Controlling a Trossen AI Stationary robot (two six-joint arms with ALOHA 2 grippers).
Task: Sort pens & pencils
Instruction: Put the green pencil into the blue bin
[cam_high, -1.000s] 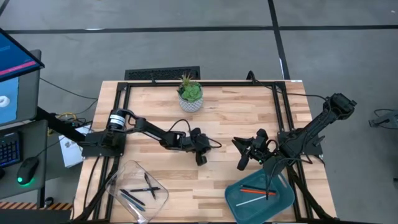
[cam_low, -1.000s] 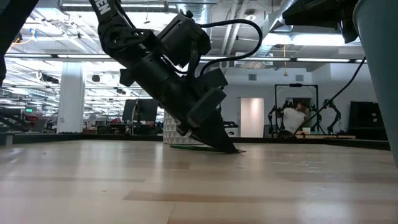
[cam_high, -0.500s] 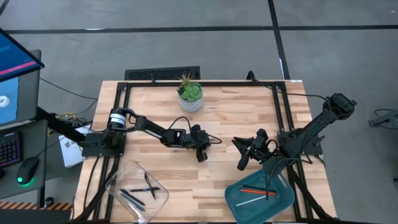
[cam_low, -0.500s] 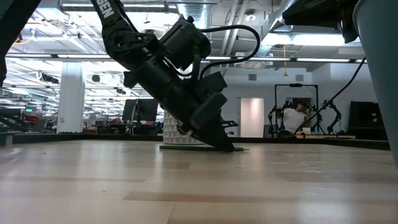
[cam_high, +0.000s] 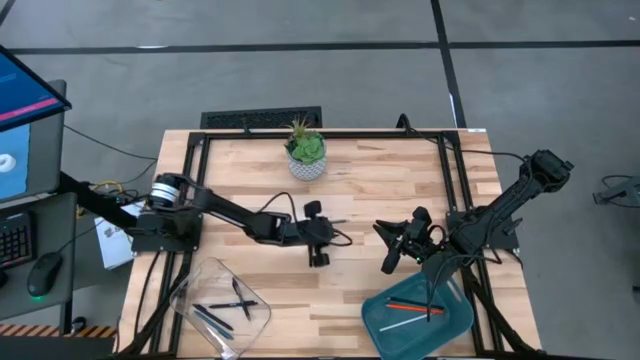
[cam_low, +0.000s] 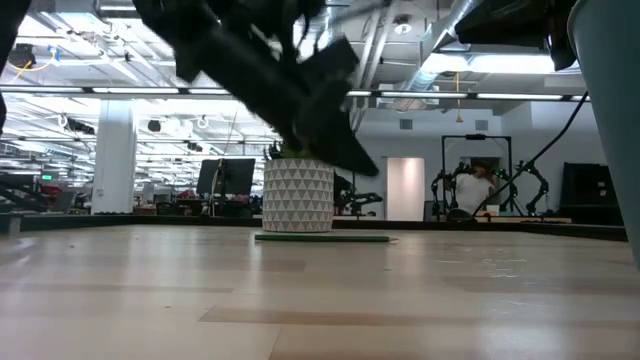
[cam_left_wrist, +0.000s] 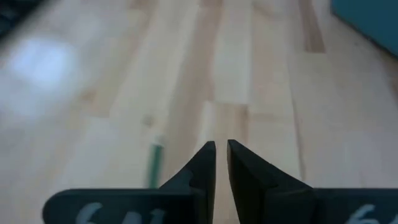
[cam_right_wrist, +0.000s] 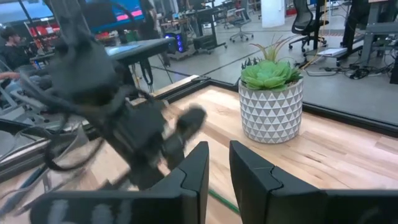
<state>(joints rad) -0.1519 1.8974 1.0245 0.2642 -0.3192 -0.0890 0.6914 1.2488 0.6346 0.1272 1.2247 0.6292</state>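
Sorting is judged to be partly done. At the left front of the worktop (cam_high: 400, 190), a clear tray (cam_high: 190, 290) is seen to hold several dark pens (cam_high: 222, 310). Toward the middle, the left gripper (cam_high: 318, 258) is held above the boards, raised clear of the surface in the low view, with its fingers (cam_left_wrist: 205, 163) pressed nearly together and nothing visibly pinched between them. A grey-green pencil (cam_low: 322, 238) is left lying flat on the worktop in front of the potted plant (cam_high: 305, 150); in the left wrist view a green tip of it (cam_left_wrist: 153, 163) is seen just beside the fingers, not between them. The pencil is therefore judged not to be gripped at this moment.

Further right, the right gripper (cam_high: 392, 262) is parked near the teal tray (cam_high: 455, 325), its fingers (cam_right_wrist: 194, 168) set close with only a narrow gap and nothing held. An orange-red pencil (cam_high: 408, 305) and a pale stick (cam_high: 400, 322) are seen inside that tray.

At least the grey-green pencil is left to be sorted; no other loose pen can be made out on the boards.
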